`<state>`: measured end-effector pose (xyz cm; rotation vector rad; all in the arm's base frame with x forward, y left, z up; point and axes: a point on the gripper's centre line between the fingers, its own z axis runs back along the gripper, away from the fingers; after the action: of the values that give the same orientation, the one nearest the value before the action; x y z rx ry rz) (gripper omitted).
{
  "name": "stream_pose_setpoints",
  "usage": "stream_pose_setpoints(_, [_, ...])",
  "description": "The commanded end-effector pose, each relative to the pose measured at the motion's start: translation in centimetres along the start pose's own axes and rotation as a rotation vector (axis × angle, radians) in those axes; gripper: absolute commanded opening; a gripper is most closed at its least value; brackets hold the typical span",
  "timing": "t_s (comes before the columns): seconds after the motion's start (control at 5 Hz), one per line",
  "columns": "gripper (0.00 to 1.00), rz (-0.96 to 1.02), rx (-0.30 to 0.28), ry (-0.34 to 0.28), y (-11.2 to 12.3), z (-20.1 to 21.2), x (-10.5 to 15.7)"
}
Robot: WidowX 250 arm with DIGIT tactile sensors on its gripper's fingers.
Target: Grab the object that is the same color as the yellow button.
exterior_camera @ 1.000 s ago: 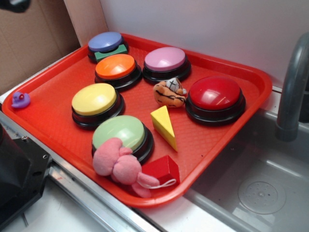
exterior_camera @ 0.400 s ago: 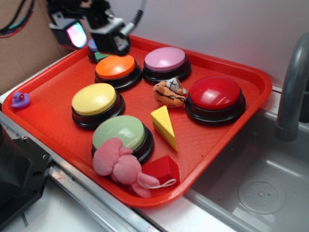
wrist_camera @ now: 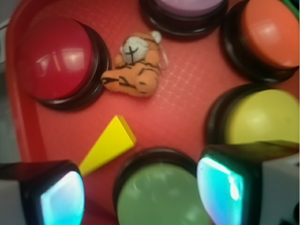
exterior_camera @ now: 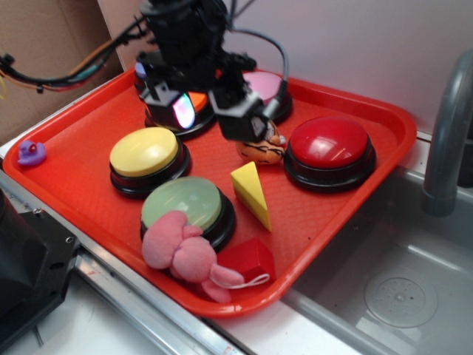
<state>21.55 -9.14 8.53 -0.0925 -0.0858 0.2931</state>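
Observation:
The yellow wedge block (exterior_camera: 251, 194) (wrist_camera: 108, 144) lies on the red tray (exterior_camera: 74, 174), right of the pale green button (exterior_camera: 183, 203). The yellow button (exterior_camera: 144, 151) (wrist_camera: 265, 117) stands to the wedge's left on its black base. My gripper (exterior_camera: 214, 112) (wrist_camera: 140, 194) hangs open above the tray's middle, over the orange button and the striped plush, well above and behind the wedge. Nothing is between its fingers (wrist_camera: 221, 183). In the wrist view the wedge sits just off the left finger and the green button (wrist_camera: 161, 197) lies between the two.
A red button (exterior_camera: 329, 144), a purple button (exterior_camera: 266, 87) partly behind the arm, an orange striped plush (exterior_camera: 262, 150), a pink plush (exterior_camera: 181, 251) and a red block (exterior_camera: 251, 260) share the tray. A purple toy (exterior_camera: 31, 152) lies in its left corner. A sink and faucet (exterior_camera: 447, 133) are to the right.
The arm has come in from the upper left and moved right and forward across the tray; it now covers the orange and blue buttons. Nothing on the tray has moved.

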Motion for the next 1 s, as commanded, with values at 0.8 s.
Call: stream_pose_setpoints(0.8, [1.0,0.022,0.019,-0.009,-1.9,-5.7,0.8])
